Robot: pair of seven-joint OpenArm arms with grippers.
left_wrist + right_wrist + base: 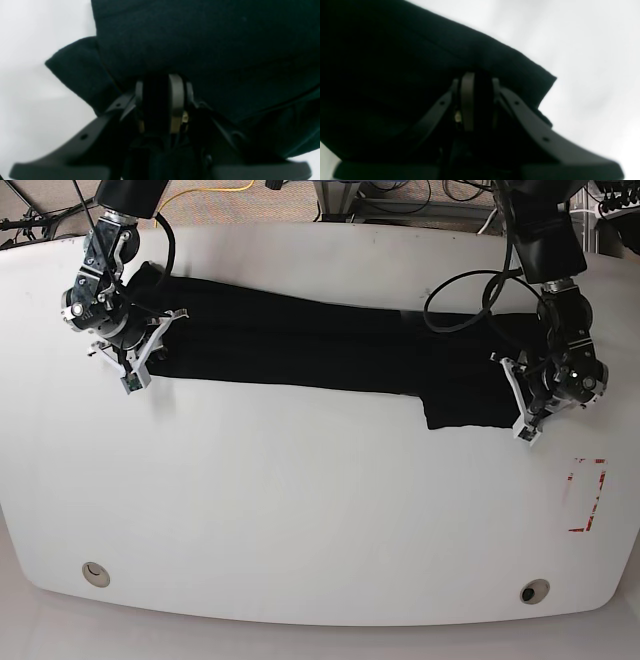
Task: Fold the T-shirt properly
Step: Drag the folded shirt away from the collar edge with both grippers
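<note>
— So, where is the T-shirt (320,350) lying?

— Stretched in a long black band across the far half of the white desk (300,510), from one arm to the other. Near the base view's right end, a squarish flap of it hangs lower toward the near edge.

— And the left gripper (528,402)?

— It sits at the right end in the base view. In the left wrist view its fingers (176,97) are drawn narrow, pinched on a fold of the black cloth (200,45).

— The right gripper (140,350)?

— At the other end, on the base view's left. Its fingers (467,100) are likewise close together, with the dark cloth (395,62) caught between them.

— Anything else on the desk?

— A red bracket marking (588,495) near the right edge, apart from the shirt, and two round holes (96,572) along the near edge.
</note>
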